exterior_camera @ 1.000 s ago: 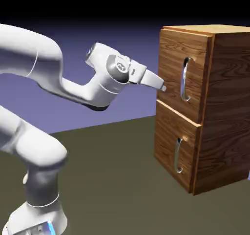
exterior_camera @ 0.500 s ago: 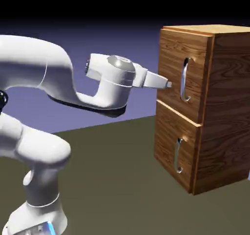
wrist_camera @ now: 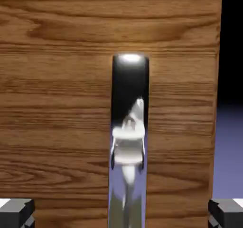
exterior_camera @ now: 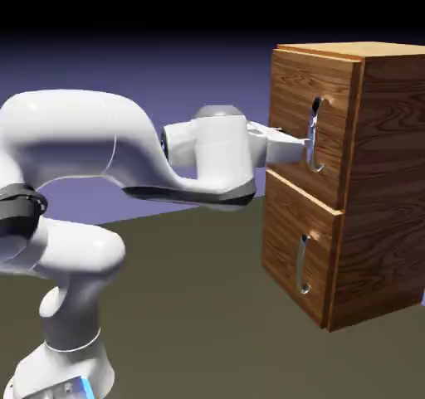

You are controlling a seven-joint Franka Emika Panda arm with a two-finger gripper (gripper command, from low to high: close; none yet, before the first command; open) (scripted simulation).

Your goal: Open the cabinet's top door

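the gripper (wrist_camera: 121, 213) is seen nearest, its two grey finger tips (wrist_camera: 16, 212) set wide apart at the bottom corners of the hand view, with nothing held between them. between those tips, but not touched by them, the long silver handle (wrist_camera: 129, 141) is centred and runs up the wood; in the exterior view the gripper (exterior_camera: 300, 144) is level with that handle's (exterior_camera: 313, 136) middle, just at it.

behind the handle lies the top door (exterior_camera: 309, 124), the upper panel of the cabinet (exterior_camera: 373, 182), which stands on the table (exterior_camera: 191, 306) at the exterior view's right. the door is shut, flush with the cabinet front.

the handle is judged to be stiff, smooth metal, likely slippery, so a hold across its straight middle span is advised, where the bar stands clear of the wood. the door is judged rigid and moderately heavy, to be drawn by a steady pull rather than a jerk.

below, the lower panel (exterior_camera: 303, 252) with its shorter handle (exterior_camera: 302, 263) is also shut. what the cabinet contains cannot be told, since both fronts are closed.
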